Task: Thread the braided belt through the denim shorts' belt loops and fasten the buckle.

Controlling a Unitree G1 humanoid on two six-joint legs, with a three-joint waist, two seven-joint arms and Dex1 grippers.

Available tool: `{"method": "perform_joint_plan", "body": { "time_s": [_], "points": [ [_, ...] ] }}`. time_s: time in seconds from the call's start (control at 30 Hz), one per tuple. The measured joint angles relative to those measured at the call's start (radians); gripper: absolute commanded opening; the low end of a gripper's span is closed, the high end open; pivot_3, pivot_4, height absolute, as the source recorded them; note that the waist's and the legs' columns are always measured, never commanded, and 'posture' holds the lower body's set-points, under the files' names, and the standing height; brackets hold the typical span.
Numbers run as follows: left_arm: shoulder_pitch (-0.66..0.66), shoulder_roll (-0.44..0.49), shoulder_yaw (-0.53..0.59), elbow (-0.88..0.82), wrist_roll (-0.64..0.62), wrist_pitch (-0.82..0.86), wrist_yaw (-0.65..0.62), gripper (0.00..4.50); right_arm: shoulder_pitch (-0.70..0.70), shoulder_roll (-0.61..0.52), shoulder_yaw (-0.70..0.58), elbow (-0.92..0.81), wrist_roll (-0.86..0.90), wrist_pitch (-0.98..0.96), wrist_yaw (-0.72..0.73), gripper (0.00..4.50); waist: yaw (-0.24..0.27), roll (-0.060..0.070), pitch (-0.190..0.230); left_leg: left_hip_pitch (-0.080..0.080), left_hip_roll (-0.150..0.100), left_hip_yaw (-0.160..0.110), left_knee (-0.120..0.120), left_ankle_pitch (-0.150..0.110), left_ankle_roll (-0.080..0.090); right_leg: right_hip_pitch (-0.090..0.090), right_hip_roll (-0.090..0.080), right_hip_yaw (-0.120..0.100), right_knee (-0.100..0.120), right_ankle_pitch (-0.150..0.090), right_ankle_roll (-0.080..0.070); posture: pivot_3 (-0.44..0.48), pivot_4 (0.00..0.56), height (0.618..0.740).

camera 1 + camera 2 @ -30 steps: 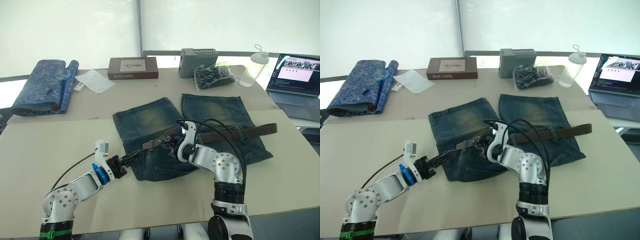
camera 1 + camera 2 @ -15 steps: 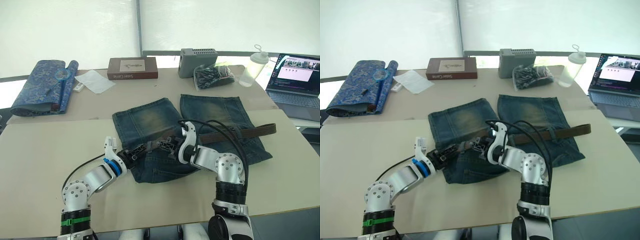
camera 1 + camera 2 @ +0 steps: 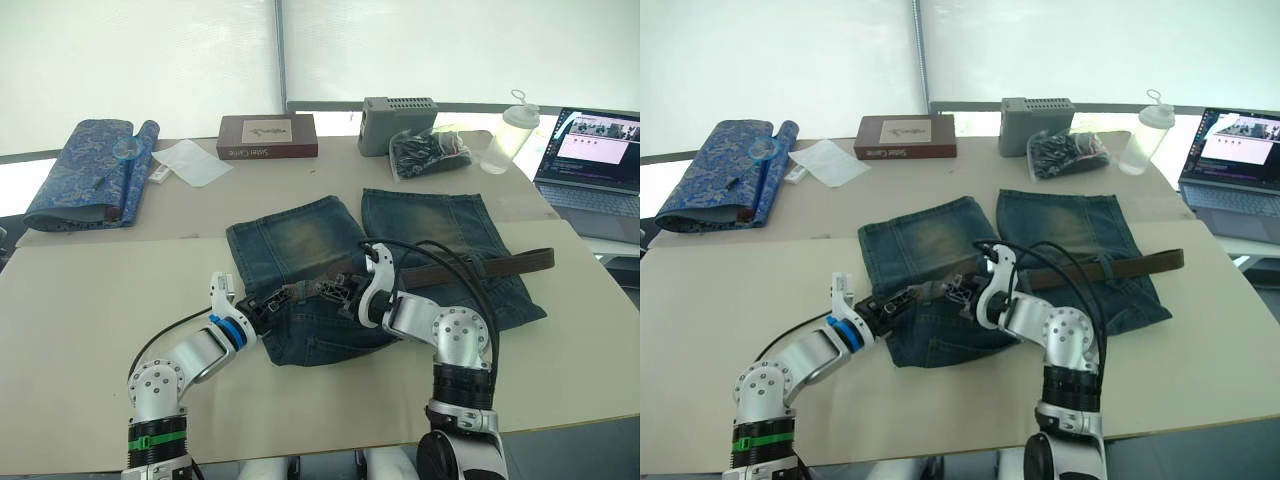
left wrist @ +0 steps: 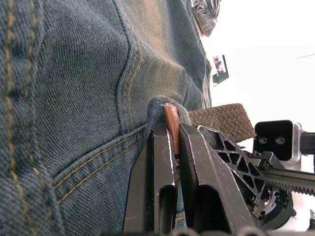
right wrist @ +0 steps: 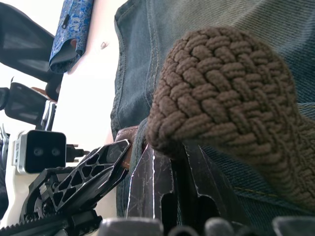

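Note:
The denim shorts [image 3: 300, 245] lie flat mid-table, waistband towards me. The braided belt [image 3: 480, 266] runs from the right leg leftwards along the waistband. My left gripper [image 3: 283, 297] is at the waistband's left part, shut on the belt's smooth brown tip [image 4: 171, 123], where a belt loop [image 4: 156, 104] wraps around the strap. My right gripper [image 3: 335, 290] faces it a short way to the right, its fingers [image 5: 152, 182] close together under the woven strap [image 5: 221, 83], pinching it. The buckle is hidden.
At the back of the table are a blue patterned cloth [image 3: 90, 180], a white paper [image 3: 190, 162], a brown box [image 3: 267, 136], a grey box [image 3: 397, 122], a bag of dark items [image 3: 428, 152] and a bottle [image 3: 506, 135]. A laptop [image 3: 598, 155] stands at the right.
My left arm has swung right to the waistband, and its gripper has gone from wide open to shut on the belt's tip. The right arm has stayed in place.

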Motion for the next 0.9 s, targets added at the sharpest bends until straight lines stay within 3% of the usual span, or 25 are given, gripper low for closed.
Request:
{"method": "perform_joint_plan", "body": {
  "time_s": [0.1, 0.17, 0.23, 0.3, 0.4, 0.57, 0.77, 0.9],
  "points": [
    [0.001, -0.006, 0.014, -0.002, -0.03, -0.015, 0.011, 0.0, 0.06, -0.154, 0.158, -0.112, -0.016, -0.006, 0.134, 2.09, 0.003, 0.0, 0.0, -0.001, 0.0, 0.0, 0.0, 0.0, 0.0, -0.001, -0.001, 0.0, -0.001, -0.001, 0.001, 0.0, 0.15, 0.74],
    [0.003, -0.006, 0.022, -0.004, -0.045, -0.02, 0.02, 0.0, 0.083, -0.284, 0.246, -0.199, -0.055, -0.061, 0.229, 2.09, 0.004, 0.0, 0.0, -0.001, -0.002, 0.0, 0.001, 0.0, 0.0, 0.0, -0.001, 0.0, -0.002, -0.001, 0.001, 0.0, 0.15, 0.74],
    [0.006, -0.006, 0.032, -0.008, -0.073, -0.025, 0.034, 0.0, 0.107, -0.414, 0.306, -0.298, -0.085, -0.132, 0.341, 1.62, 0.004, 0.0, 0.001, -0.002, -0.001, 0.0, 0.001, 0.0, 0.0, 0.001, -0.001, -0.001, -0.003, -0.001, 0.002, 0.0, 0.15, 0.74],
    [0.006, -0.005, 0.036, -0.008, -0.083, -0.034, 0.046, 0.0, 0.108, -0.465, 0.341, -0.334, -0.115, -0.181, 0.393, 0.93, -0.002, 0.0, 0.0, -0.001, 0.0, 0.0, 0.001, 0.0, 0.0, 0.001, 0.0, 0.0, -0.003, -0.001, 0.002, 0.0, 0.15, 0.74],
    [0.006, -0.003, 0.036, -0.01, -0.114, -0.036, 0.06, 0.0, 0.106, -0.473, 0.429, -0.311, -0.204, -0.251, 0.412, 0.02, 0.0, -0.001, 0.001, -0.001, 0.001, 0.0, 0.001, 0.0, 0.0, 0.0, 0.001, -0.001, -0.002, -0.002, 0.0, 0.0, 0.15, 0.74],
    [0.035, 0.069, 0.042, -0.019, -0.176, -0.032, 0.084, 0.0, 0.09, -0.478, 0.562, -0.212, -0.363, -0.34, 0.404, 0.02, 0.002, -0.001, 0.001, -0.001, 0.0, 0.0, 0.001, 0.0, -0.001, 0.0, -0.001, 0.0, -0.001, -0.002, 0.001, 0.0, 0.15, 0.74],
    [0.146, 0.283, 0.154, -0.024, -0.306, -0.018, 0.09, 0.0, 0.108, -0.479, 0.559, -0.207, -0.399, -0.374, 0.425, 0.02, 0.005, -0.002, 0.0, 0.001, 0.0, -0.001, 0.001, 0.0, -0.001, 0.001, -0.002, -0.001, -0.001, -0.002, 0.0, 0.0, 0.15, 0.74],
    [0.196, 0.358, 0.197, -0.017, -0.354, -0.016, 0.077, 0.0, 0.127, -0.489, 0.555, -0.208, -0.421, -0.405, 0.444, 0.02, 0.014, -0.002, 0.0, 0.002, 0.0, -0.001, 0.001, 0.0, -0.001, 0.002, -0.003, -0.002, -0.002, -0.002, 0.0, 0.0, 0.15, 0.74]
  ]
}}
